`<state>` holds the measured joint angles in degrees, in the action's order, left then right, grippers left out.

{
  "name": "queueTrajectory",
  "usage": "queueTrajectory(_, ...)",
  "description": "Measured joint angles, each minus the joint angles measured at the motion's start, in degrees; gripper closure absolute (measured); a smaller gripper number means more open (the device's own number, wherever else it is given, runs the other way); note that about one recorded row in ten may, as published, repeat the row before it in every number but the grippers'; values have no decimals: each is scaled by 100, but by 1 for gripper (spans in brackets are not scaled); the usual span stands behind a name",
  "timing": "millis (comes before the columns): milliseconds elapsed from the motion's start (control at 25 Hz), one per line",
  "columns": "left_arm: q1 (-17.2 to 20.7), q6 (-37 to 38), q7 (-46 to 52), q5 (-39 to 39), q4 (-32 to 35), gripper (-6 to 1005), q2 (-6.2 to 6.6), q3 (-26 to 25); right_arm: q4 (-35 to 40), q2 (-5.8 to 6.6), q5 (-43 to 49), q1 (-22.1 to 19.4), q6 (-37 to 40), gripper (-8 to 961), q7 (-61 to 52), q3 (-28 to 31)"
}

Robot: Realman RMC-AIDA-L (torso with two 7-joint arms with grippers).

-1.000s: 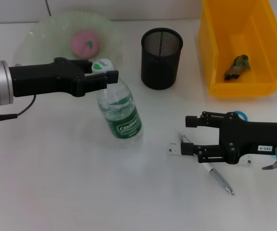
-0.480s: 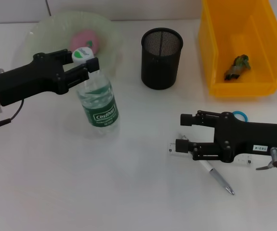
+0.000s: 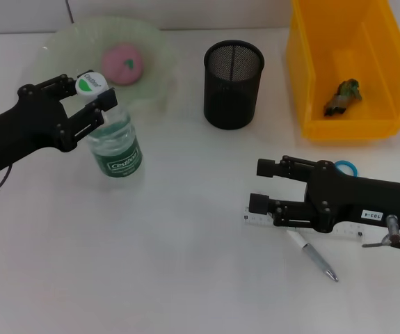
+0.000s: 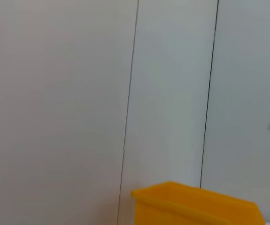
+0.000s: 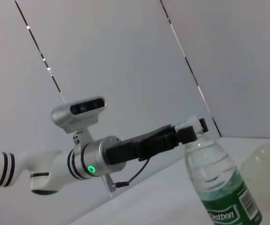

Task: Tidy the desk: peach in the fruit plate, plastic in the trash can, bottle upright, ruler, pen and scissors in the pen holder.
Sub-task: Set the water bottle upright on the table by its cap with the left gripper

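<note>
My left gripper is shut on the white cap of the clear bottle. The bottle stands nearly upright on the table, in front of the plate. The right wrist view shows the same bottle and left gripper. A pink peach lies in the green fruit plate. Crumpled plastic lies in the yellow trash can. The black mesh pen holder stands empty. My right gripper is open, well above the ruler. The pen and the scissors are partly hidden under that arm.
The yellow trash can shows at the edge of the left wrist view, before a pale wall. The white table stretches from the bottle to the right arm. Behind the bottle is the plate's rim.
My left gripper has carried the bottle leftward and tipped it from leaning to nearly upright. The right gripper has crept slightly left over the ruler.
</note>
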<state>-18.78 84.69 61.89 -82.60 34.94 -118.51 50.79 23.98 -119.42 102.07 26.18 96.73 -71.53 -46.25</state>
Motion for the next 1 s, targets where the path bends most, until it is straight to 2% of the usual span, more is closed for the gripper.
queueTrajectory(520,31,-62,-575,62,-214,554,-1,-16,-172,-2,-98,-56,35,151,96,6)
queueTrajectory(1000,43,-77,-600,276,-445,423,-8,-219,-174,-3,-101,-109,57,151,112,11)
